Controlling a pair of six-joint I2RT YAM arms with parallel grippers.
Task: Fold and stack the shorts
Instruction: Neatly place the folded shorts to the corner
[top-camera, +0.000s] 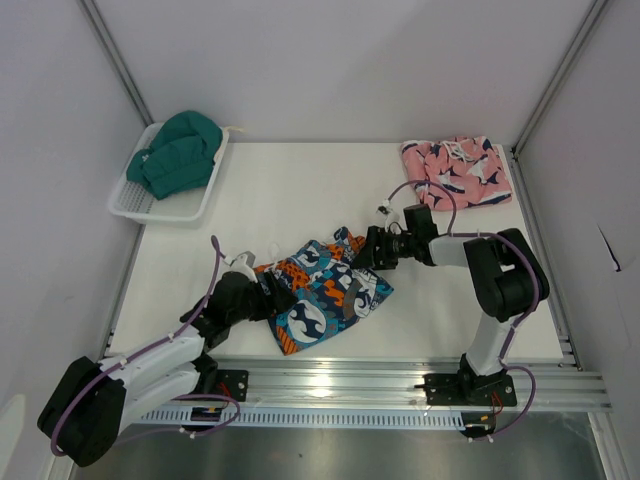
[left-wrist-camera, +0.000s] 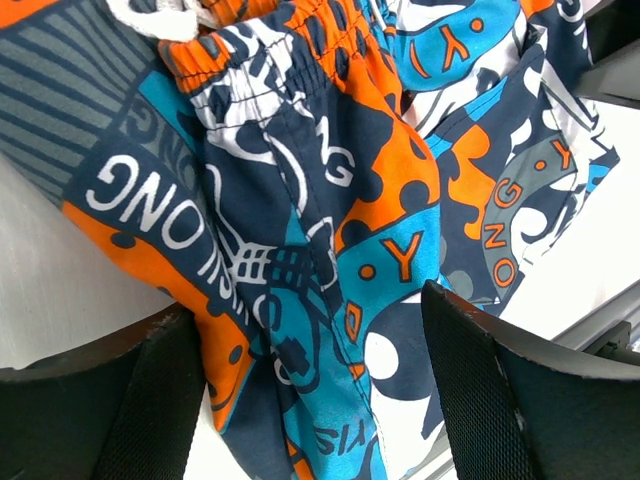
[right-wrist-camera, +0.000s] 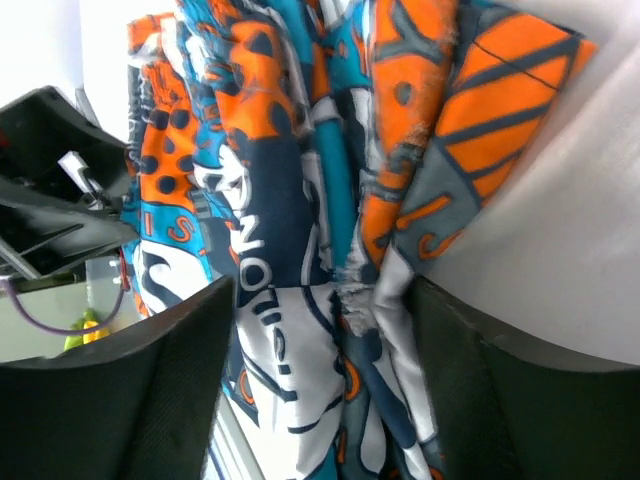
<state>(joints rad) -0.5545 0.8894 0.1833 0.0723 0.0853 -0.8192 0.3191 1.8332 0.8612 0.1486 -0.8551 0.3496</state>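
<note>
Both jaws stand spread wide, straddling the soft, crumpled patchwork shorts (top-camera: 330, 290).

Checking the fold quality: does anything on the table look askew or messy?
The teal, orange and navy patchwork shorts at near centre lie bunched and crooked, not folded flat; the pink shark-print shorts look rumpled.

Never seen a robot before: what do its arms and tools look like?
The left arm and right arm are alike: black rounded joints, white link sections, a purple cable looping along each. The left tool and right tool each have two broad black fingers with textured inner faces.
</note>
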